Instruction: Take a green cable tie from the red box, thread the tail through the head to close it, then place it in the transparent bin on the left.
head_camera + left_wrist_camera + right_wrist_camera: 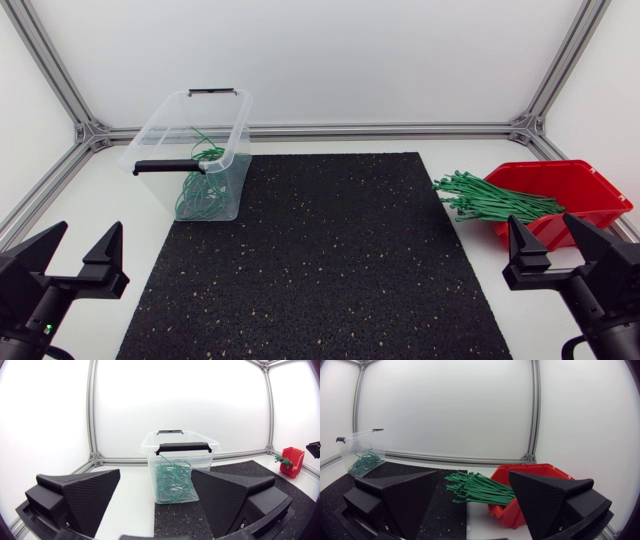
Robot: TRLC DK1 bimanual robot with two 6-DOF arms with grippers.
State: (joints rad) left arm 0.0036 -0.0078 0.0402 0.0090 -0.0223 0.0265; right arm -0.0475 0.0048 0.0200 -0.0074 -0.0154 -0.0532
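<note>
A red box point(580, 190) lies tipped at the right edge of the black mat, and a bundle of green cable ties point(485, 200) spills from its mouth toward the mat. In the right wrist view the red box point(532, 482) and the cable ties point(477, 490) lie just ahead of my right gripper point(472, 502), which is open and empty. The transparent bin point(195, 150) with black handles stands at the back left and holds several closed green ties point(200, 190). My left gripper point(80, 255) rests open at the front left, and its wrist view shows the transparent bin point(180, 470) ahead of its open fingers. My right gripper point(555, 250) sits at the front right, near the box.
A black speckled mat point(320, 270) covers the middle of the white table. An aluminium frame point(330, 130) runs along the back edge with struts at both back corners.
</note>
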